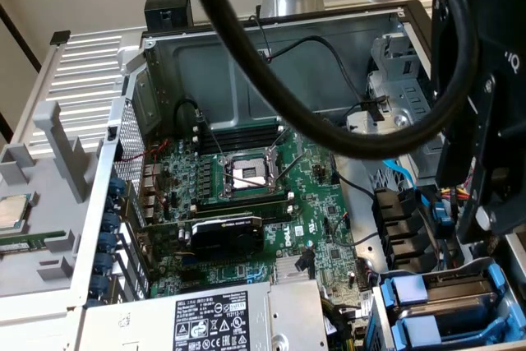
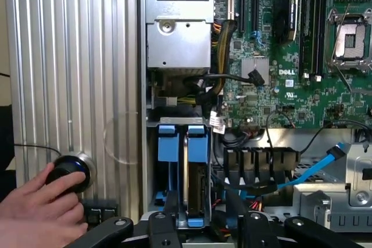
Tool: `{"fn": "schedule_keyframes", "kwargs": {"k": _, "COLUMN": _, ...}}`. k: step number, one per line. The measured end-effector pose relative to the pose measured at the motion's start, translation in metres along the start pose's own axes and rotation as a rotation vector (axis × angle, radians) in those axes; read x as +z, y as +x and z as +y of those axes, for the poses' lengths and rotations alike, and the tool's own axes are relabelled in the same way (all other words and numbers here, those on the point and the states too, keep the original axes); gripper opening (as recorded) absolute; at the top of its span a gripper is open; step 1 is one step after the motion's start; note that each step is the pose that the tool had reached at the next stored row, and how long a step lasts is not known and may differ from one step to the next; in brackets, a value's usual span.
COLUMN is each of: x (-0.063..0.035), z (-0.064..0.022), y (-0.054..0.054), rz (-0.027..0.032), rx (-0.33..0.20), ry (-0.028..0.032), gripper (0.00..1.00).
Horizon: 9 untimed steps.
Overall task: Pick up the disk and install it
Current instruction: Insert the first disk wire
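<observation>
Two blue plastic carriers (image 2: 166,143) stand on edge side by side in the drive bay (image 2: 180,121), at the near corner on the exterior view's right of the open grey metal computer case (image 1: 246,71). One of them clips the disk (image 2: 197,184), a flat silver-grey metal hard drive. The black gripper (image 2: 203,225) hovers over that bay, fingers spread wide either side of the disk and holding nothing, so the drive looks slotted in, though full seating cannot be judged.
</observation>
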<state>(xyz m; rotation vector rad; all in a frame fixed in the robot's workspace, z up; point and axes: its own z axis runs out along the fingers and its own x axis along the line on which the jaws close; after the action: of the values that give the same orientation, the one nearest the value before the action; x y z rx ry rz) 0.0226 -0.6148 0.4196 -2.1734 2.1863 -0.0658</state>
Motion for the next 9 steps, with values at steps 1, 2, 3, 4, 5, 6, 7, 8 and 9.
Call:
{"fn": "schedule_keyframes", "kwargs": {"k": 1, "x": 0.0001, "z": -0.0008, "y": -0.001, "rz": 0.0006, "rx": -0.001, "ry": 0.0018, "gripper": 0.45}}
{"fn": "schedule_keyframes", "kwargs": {"k": 2, "x": 0.0002, "z": -0.0020, "y": -0.001, "rz": 0.0012, "rx": -0.001, "ry": 0.0039, "gripper": 0.45}}
{"fn": "schedule_keyframes", "kwargs": {"k": 3, "x": 0.0003, "z": -0.0040, "y": -0.002, "rz": 0.0017, "rx": -0.002, "ry": 0.0050, "gripper": 0.45}}
{"fn": "schedule_keyframes", "kwargs": {"k": 4, "x": 0.0004, "z": -0.0057, "y": -0.003, "rz": 0.0024, "rx": -0.002, "ry": 0.0060, "gripper": 0.45}}
{"fn": "schedule_keyframes", "kwargs": {"k": 5, "x": 0.0005, "z": -0.0077, "y": -0.004, "rz": 0.0038, "rx": -0.002, "ry": 0.0066, "gripper": 0.45}}
{"fn": "schedule_keyframes", "kwargs": {"k": 6, "x": 0.0007, "z": -0.0107, "y": -0.005, "rz": 0.0045, "rx": -0.002, "ry": 0.0067, "gripper": 0.45}}
{"fn": "schedule_keyframes", "kwargs": {"k": 7, "x": 0.0011, "z": -0.0141, "y": -0.006, "rz": 0.0049, "rx": -0.002, "ry": 0.0070, "gripper": 0.45}}
{"fn": "schedule_keyframes", "kwargs": {"k": 8, "x": 0.0013, "z": -0.0176, "y": -0.006, "rz": 0.0056, "rx": -0.002, "ry": 0.0072, "gripper": 0.45}}
{"fn": "schedule_keyframes", "kwargs": {"k": 9, "x": 0.0017, "z": -0.0221, "y": -0.007, "rz": 0.0060, "rx": -0.002, "ry": 0.0072, "gripper": 0.45}}
